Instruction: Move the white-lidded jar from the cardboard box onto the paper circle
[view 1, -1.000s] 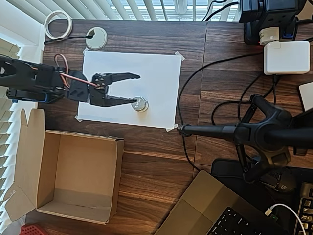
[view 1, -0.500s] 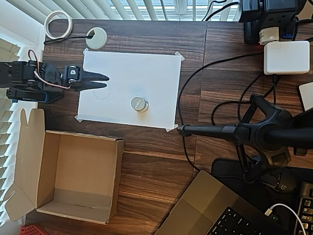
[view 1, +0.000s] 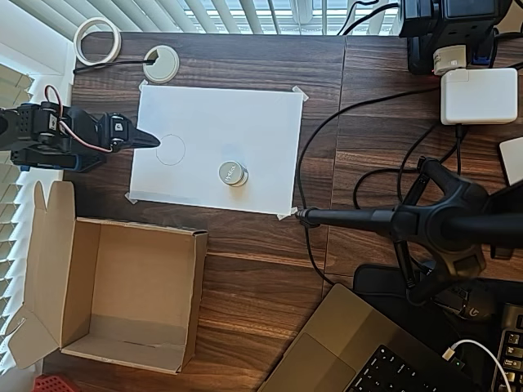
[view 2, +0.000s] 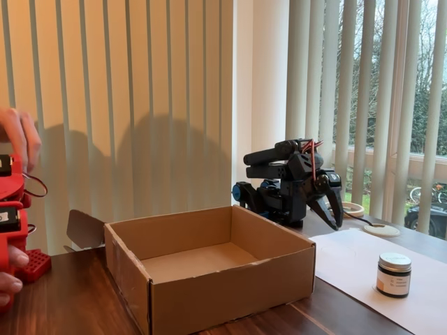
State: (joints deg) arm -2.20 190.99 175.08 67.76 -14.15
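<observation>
The white-lidded jar stands upright on the white paper sheet, outside the cardboard box, which is open and empty. A thin pencil circle shows on the sheet left of the jar, apart from it. I cannot tell whether it is the paper circle, and anything drawn beneath the jar is hidden. My gripper hangs shut and empty at the sheet's left edge, well left of the jar.
A white grommet and a coiled white ring lie at the back left. A black stand arm, cables, a white power adapter and a laptop crowd the right side.
My arm has pulled back to the left, away from the jar, and the open fingers have closed. The jar stays where it was on the sheet.
</observation>
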